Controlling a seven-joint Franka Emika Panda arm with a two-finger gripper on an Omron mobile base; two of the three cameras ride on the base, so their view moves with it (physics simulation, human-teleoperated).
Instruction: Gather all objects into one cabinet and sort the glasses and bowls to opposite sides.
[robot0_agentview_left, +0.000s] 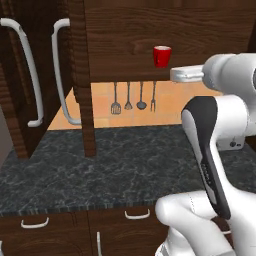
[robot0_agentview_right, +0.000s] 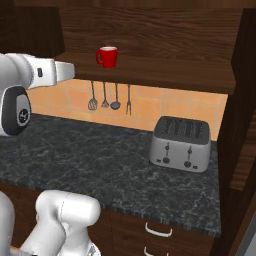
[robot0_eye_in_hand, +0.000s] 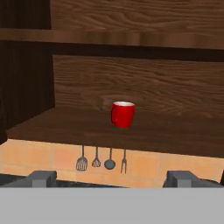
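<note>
The open cabinet (robot0_agentview_right: 150, 30) is the landmark: a dark wood-grain box above the counter (robot0_agentview_left: 115, 165), its doors with long white bar handles (robot0_agentview_left: 27, 75) swung out to the left in the left base view. On the cabinet's bottom shelf (robot0_eye_in_hand: 175, 131) stands the red handled mug (robot0_eye_in_hand: 123, 114), upright, alone, roughly mid-shelf and near the front edge, its handle turned to the left in the hand view. Below the cabinet, a row of utensils (robot0_agentview_right: 109, 97) hangs against the tiled wall, and a toaster (robot0_agentview_right: 181, 144) sits on the counter beneath the cabinet's right end.

The tool (robot0_eye_in_hand: 111, 178) is released, its two fingertips (robot0_eye_in_hand: 41, 178) spread wide with nothing between them, held in front of the shelf and lower than the mug, well apart from it.

The step in hand appears to be an approach to the mug, to shift it toward the glasses' side of the cabinet. The next move calls for rising to mug height, advancing straight in above the shelf edge, and closing around the body clear of the handle.
</note>
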